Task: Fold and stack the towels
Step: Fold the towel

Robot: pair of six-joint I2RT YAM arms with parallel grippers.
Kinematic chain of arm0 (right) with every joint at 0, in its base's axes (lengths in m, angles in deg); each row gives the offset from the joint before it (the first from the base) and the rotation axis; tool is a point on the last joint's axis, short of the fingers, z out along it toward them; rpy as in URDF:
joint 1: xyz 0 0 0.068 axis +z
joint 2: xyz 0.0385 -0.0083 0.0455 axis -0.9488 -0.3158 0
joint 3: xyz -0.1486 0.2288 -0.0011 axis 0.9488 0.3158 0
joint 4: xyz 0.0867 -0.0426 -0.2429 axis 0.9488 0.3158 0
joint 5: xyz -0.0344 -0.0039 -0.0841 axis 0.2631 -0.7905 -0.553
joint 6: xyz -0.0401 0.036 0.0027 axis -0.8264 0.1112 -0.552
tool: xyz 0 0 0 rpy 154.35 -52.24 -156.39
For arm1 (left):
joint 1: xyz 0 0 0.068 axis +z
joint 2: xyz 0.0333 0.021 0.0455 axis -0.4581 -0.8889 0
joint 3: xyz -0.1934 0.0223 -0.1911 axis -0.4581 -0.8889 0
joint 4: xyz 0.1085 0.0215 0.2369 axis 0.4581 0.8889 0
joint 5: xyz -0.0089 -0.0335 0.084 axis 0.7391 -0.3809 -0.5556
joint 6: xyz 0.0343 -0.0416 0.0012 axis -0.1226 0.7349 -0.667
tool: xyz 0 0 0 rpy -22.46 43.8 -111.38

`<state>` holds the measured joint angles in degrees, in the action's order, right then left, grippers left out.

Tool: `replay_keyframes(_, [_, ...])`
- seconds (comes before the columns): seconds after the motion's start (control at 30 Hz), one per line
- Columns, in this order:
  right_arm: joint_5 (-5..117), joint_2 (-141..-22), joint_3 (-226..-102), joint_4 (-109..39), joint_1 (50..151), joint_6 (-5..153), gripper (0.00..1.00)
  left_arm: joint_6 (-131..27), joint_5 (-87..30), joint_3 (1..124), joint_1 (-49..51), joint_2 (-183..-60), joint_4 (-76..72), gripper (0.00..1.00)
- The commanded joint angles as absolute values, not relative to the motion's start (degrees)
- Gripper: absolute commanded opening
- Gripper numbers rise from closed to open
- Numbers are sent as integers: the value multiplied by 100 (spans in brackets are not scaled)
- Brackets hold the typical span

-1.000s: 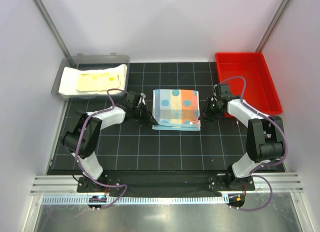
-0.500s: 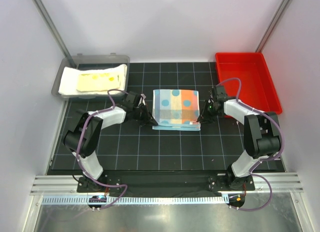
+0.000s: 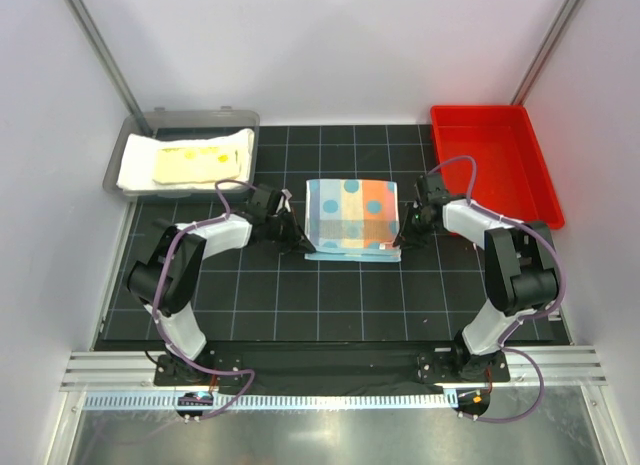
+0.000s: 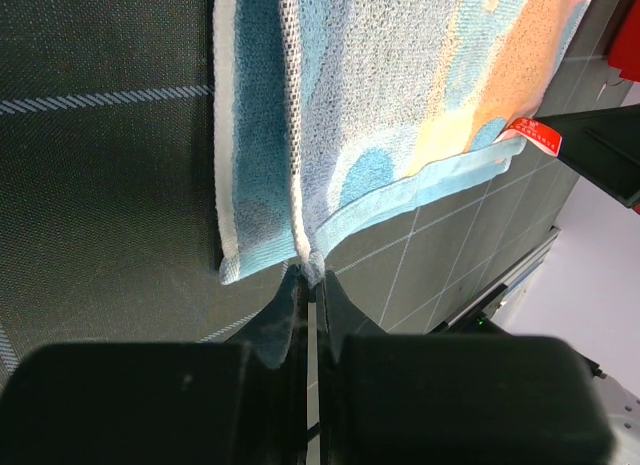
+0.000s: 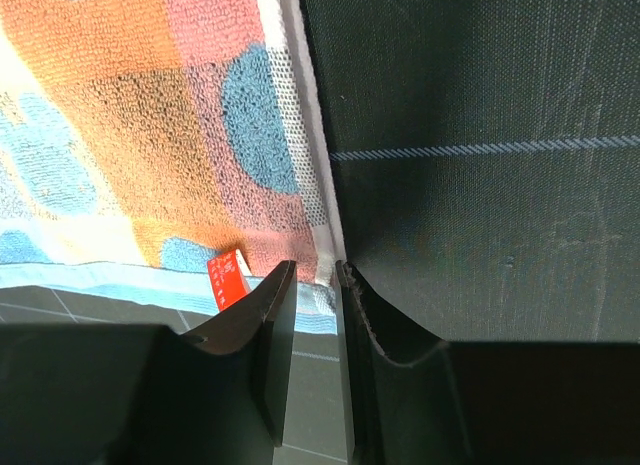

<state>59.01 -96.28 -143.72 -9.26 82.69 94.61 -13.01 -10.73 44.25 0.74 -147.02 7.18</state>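
At the near edge of the bench (image 3: 330, 305) stand the two arm bases, well apart from the light-blue towel (image 3: 352, 220) on its near side. The left arm (image 3: 205, 237) reaches to the towel's near-left corner and the right arm (image 3: 490, 225) to its near-right corner. The left jaws are closed flat together with that corner nipped at their tips, as the left wrist view shows. The right jaws stand narrow, astride the white hem (image 5: 312, 185) of the towel just beside its red tag (image 5: 228, 281); we cannot tell whether they bear on the cloth. The towel lies folded and flat at mid-bench, its body wholly on the far side of both pairs of jaws. Its long axis, only slightly the longer, runs left to right, so its near edge spans the line between the two pairs of jaws, and neither arm is clearly the nearer. A paler lower layer (image 3: 350, 255) shows past the upper layer along that near edge. We judge that the coming move turns on this relation: both near corners must rise together and travel away from the bases, across the short axis. Beyond the towel to the far left, a grey bin (image 3: 200, 113) holds a pale yellow towel (image 3: 200, 163) lying on a white towel (image 3: 135, 170). Beyond the light-blue towel to the far right sits a red tray (image 3: 490, 155).
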Motion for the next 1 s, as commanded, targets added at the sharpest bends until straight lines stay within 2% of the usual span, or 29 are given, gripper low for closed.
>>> replay_keyframes(0.0, [5738, -9647, -14341, -1010, 8328, 9415, 30, -1332, -1047, 4383, 55, -14631, 606, 0])
replay_keyframes(0.3, [5764, -9743, -14271, -1089, 8390, 9493, 29, -1323, -1047, 4330, 55, -14648, 545, 0])
replay_keyframes(0.4, [5721, -9744, -14209, -1151, 8416, 9546, 26, -1315, -1047, 4312, 46, -14666, 519, 0])
replay_keyframes(0.5, [5694, -9752, -14218, -1142, 8416, 9547, 15, -1314, -1056, 4321, 46, -14692, 510, 0])
replay_keyframes(0.53, [5659, -9726, -14235, -1133, 8407, 9547, 3, -1306, -1065, 4321, 46, -14701, 510, 0])
replay_keyframes(0.57, [5642, -9691, -14253, -1142, 8416, 9520, 1, -1297, -1065, 4338, 55, -14710, 510, 0])
replay_keyframes(0.97, [5861, -9094, -14947, -466, 8416, 9248, 1, -1385, -1249, 4901, 55, -14359, 1195, 0])
